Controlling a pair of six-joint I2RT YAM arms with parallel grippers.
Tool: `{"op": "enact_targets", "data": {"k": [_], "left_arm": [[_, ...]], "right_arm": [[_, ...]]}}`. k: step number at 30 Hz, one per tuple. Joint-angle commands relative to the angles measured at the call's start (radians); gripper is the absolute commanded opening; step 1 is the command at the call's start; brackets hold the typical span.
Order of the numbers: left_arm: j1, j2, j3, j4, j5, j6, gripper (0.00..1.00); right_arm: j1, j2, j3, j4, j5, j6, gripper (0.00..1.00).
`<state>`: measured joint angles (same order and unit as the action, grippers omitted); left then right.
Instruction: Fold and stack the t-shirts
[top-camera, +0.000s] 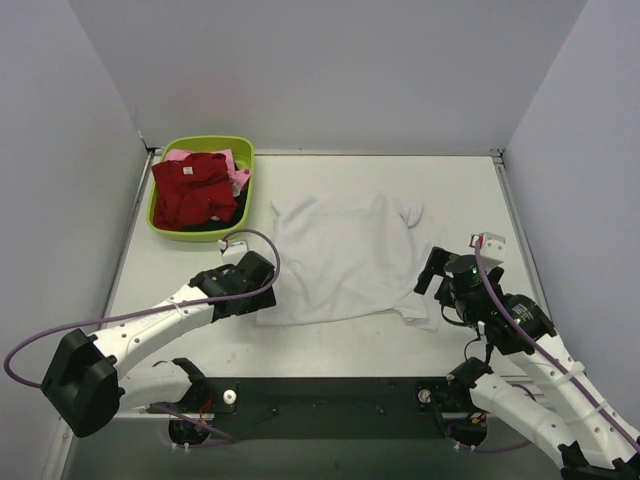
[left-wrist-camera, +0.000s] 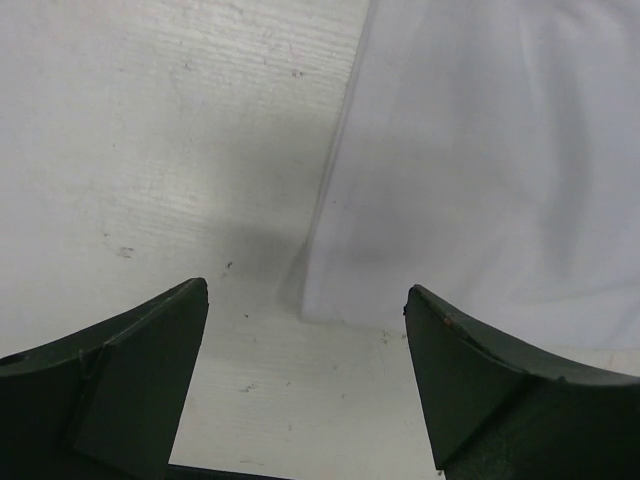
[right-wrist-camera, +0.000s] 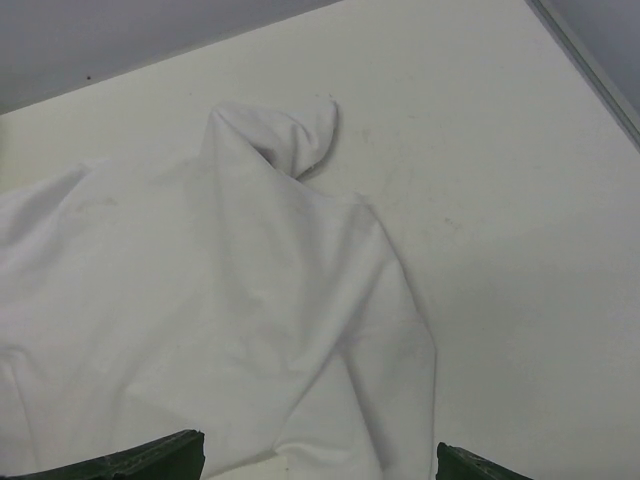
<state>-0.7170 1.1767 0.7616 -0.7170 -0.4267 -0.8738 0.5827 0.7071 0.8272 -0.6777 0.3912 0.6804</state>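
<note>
Only overhead, red t-shirt (top-camera: 195, 188) in basin (top-camera: 212, 140), wrist-close, left claw (left-wrist-camera: 306, 290), right claw (right-wrist-camera: 320, 442) apart, probably empty

One white t-shirt (top-camera: 335, 262), one red t-shirt (top-camera: 195, 188), one pink t-shirt (top-camera: 178, 156), one basin (top-camera: 249, 165)

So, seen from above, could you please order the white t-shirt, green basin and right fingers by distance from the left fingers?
1. white t-shirt, near-left corner just beside them.
2. green basin, farther back on the left.
3. right fingers, across the shirt, right side.
</note>
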Motion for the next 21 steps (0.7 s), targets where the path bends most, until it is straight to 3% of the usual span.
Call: {"op": "enact_targets", "data": {"k": [1, 9, 13, 21], "left_arm": [[-0.042, -0.038, -0.048, 0.011, 0.028, -0.142, 0.88], [-0.105, -0.005, -0.128, 0.1, 0.071, -0.198, 0.84], [-0.124, 0.044, -0.137, 0.122, 0.072, -0.215, 0.75], [-0.131, 0.123, -0.133, 0.154, 0.04, -0.223, 0.68]], "right_arm": [[0.014, -0.027, -0.031, -0.062, -0.026, 0.051, 0.99], [0.026, -0.038, -0.056, -0.062, -0.048, 0.054, 0.98], [0.028, -0.049, -0.065, -0.062, -0.048, 0.053, 0.98], [0.031, -0.054, -0.076, -0.062, -0.049, 0.05, 0.97]]}}
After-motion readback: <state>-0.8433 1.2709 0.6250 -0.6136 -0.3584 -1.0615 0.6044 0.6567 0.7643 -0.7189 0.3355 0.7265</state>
